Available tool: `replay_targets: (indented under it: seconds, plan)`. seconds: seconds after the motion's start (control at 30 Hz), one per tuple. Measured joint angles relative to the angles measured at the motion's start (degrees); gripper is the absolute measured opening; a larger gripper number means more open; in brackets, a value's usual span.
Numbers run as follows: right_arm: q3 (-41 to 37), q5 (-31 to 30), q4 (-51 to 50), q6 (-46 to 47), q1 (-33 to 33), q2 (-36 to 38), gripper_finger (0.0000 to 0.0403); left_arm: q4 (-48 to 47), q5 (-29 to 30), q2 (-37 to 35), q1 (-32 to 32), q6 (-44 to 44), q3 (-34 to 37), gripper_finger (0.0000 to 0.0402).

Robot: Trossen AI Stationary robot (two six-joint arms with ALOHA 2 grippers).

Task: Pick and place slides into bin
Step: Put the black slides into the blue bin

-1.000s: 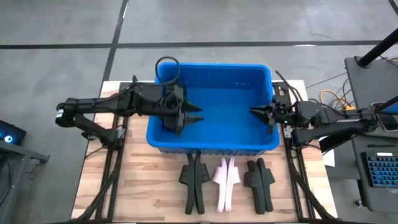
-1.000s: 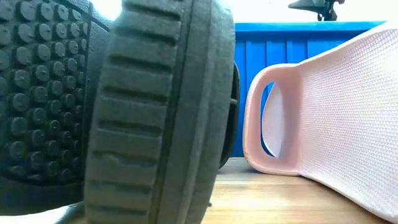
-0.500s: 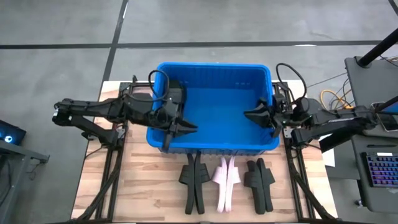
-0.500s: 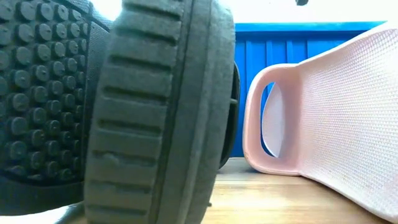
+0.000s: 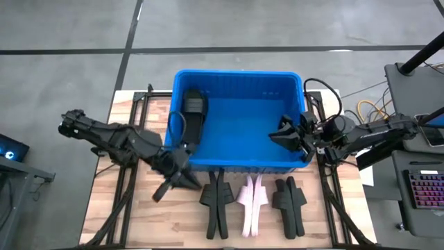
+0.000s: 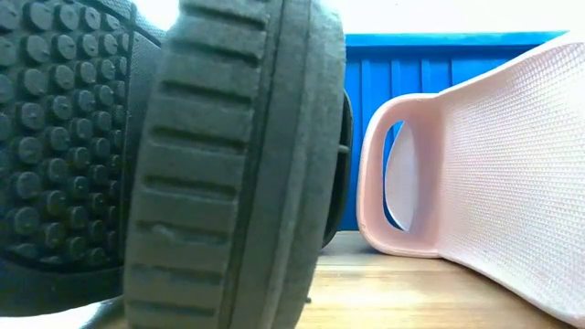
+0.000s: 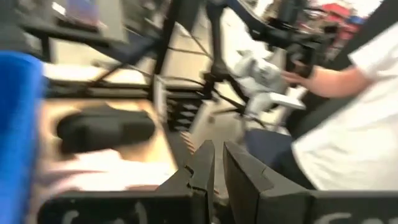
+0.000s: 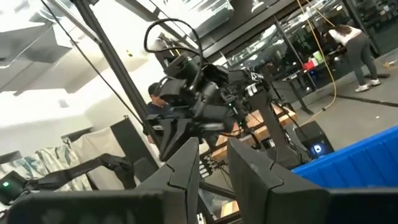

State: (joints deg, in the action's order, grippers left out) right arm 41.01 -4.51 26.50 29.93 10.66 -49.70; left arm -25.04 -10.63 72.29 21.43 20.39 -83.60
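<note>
- high view: one black flat slip-on slide (image 5: 192, 114) now lies inside the large bright blue ribbed plastic bin (image 5: 239, 165), against its left wall, where a second ago the left gripper (image 5: 182, 182) hung over it with fingers apart; the drop looks done.
- that gripper has since swung out over the bin's front left corner to the pale wooden slatted table (image 5: 142, 222), fingers pressed together and holding nothing, just beside the nearest black slide pair standing on edge (image 5: 216, 198).
- the pale pink slide pair (image 5: 251, 201) and a second black slide pair (image 5: 289, 201) wait in the same row in front of the bin, so most of the job remains.
- the right gripper (image 5: 286, 136) hovers over the bin's right side, a little higher than before, its arm reaching in over the right rim.
- low view: a ridged black sole and a pink strap fill the frame before the blue wall; nothing here has shifted.
- left wrist view: its fingers sit almost touching, aimed along the table past a blurred black slide; a person in a white shirt stands beyond.
- right wrist view: its fingers stand slightly apart on nothing, facing the left arm across the blue rim.
</note>
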Motion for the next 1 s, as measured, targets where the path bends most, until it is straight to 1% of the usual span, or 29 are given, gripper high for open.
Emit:
replay_targets:
  seconds: [0.1, 0.2, 0.23, 0.33, 0.43, 0.53, 0.57, 0.63, 0.7, 0.73, 0.8, 0.87, 1.0]
  plan:
    - [0.0, -0.02, 0.09, 0.02, -0.01, -0.64, 0.0077, 0.09, -1.36, 0.61, 2.23, 5.2, 0.75, 0.0019]
    - [0.0, -0.01, 0.02, 0.02, -0.03, -1.39, 0.0073, 0.49, -1.45, 2.06, 3.14, 5.53, 1.51, 0.0019]
    - [0.0, -0.02, 0.03, 0.01, -0.02, -1.53, 0.0072, 0.6, -1.27, 2.7, 3.13, 4.44, 1.52, 0.0019]
    - [0.02, -0.03, 0.14, 0.01, 0.17, -2.23, 0.0069, 1.05, 3.71, 4.74, 3.16, 1.22, 1.52, 0.003]
    - [0.02, -0.02, -0.06, 0.02, 0.21, -3.02, 0.007, -0.3, 7.55, 6.85, 4.39, -3.24, 1.53, 0.0062]
    - [0.02, -0.02, 0.07, 0.02, 0.21, -3.7, 0.0074, -4.62, 9.07, 8.32, 5.89, -8.19, 1.54, 0.011]
    - [0.02, -0.02, -0.06, 0.02, 0.21, -3.85, 0.0076, -7.58, 9.05, 8.6, 6.34, -9.4, 1.52, 0.0127]
    - [0.02, -0.02, 0.01, 0.14, 0.21, -4.39, 0.0078, -16.73, 9.07, 9.05, 7.05, -9.44, 1.53, 0.0158]
    - [0.02, -0.02, -0.04, 0.73, 0.21, -4.71, 0.0079, -24.44, 9.31, 9.6, 7.87, -7.8, 1.81, 0.0183]
    - [0.02, -0.02, -0.02, 1.0, 0.21, -4.89, 0.0079, -26.79, 10.0, 9.75, 8.34, -6.15, 2.28, 0.0192]
    - [0.02, -0.12, 0.04, 1.11, 0.21, -5.17, 0.0078, -27.98, 13.29, 9.63, 10.19, -3.6, 4.28, 0.0202]
    - [0.02, -1.18, 0.02, 1.53, 0.21, -5.26, 0.0075, -26.54, 17.13, 9.53, 12.33, -2.8, 6.32, 0.0205]
    - [0.02, -1.57, 0.09, 1.55, 0.21, -5.2, 0.0069, -22.67, 27.36, 9.51, 16.14, -0.06, 9.42, 0.0206]
